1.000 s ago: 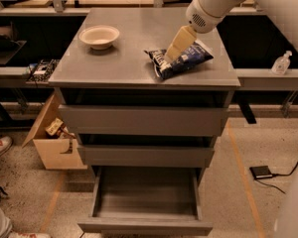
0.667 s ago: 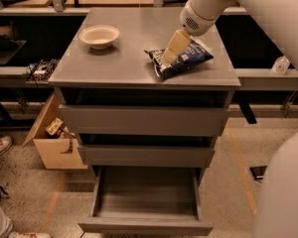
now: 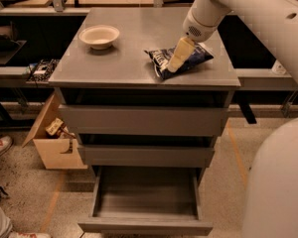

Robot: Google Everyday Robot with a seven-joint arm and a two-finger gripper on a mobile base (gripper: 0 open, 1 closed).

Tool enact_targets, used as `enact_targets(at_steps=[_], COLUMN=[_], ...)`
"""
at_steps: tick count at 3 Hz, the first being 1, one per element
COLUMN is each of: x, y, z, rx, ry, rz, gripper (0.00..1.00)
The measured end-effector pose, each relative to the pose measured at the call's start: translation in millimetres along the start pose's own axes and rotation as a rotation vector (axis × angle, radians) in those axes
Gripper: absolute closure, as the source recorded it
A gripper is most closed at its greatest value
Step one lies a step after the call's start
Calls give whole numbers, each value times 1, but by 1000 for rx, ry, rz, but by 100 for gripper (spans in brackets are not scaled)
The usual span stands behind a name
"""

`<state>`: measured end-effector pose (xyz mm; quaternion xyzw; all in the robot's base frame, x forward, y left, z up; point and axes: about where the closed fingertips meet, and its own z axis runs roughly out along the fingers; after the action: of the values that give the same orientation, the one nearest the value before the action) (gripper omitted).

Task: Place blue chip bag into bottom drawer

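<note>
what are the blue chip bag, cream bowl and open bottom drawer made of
Crinkly dark-blue chip bag: likely thin foil or plastic film, judging by its creases and sheen. Round cream bowl: smooth and matte, perhaps ceramic or plastic; unclear. Wide grey bottom drawer: flat, evenly coloured panels, possibly painted metal or laminate. The cream end effector is at the bag atop the cabinet.

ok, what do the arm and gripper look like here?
Arm: smooth white rounded shell, few small dark holes, dotted vent patch near the wrist. Gripper, at the blue chip bag on the cabinet top: pale cream, tapered. No cables visible.
</note>
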<state>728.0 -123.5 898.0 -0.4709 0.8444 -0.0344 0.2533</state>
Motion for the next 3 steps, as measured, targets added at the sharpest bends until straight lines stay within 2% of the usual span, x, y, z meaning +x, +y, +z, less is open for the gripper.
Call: enact_targets(at_steps=[1, 3], x=[7, 17], y=[-8, -11], z=[12, 34], rx=[17, 5], ry=[32, 84], rz=[-10, -31], gripper=[0, 0])
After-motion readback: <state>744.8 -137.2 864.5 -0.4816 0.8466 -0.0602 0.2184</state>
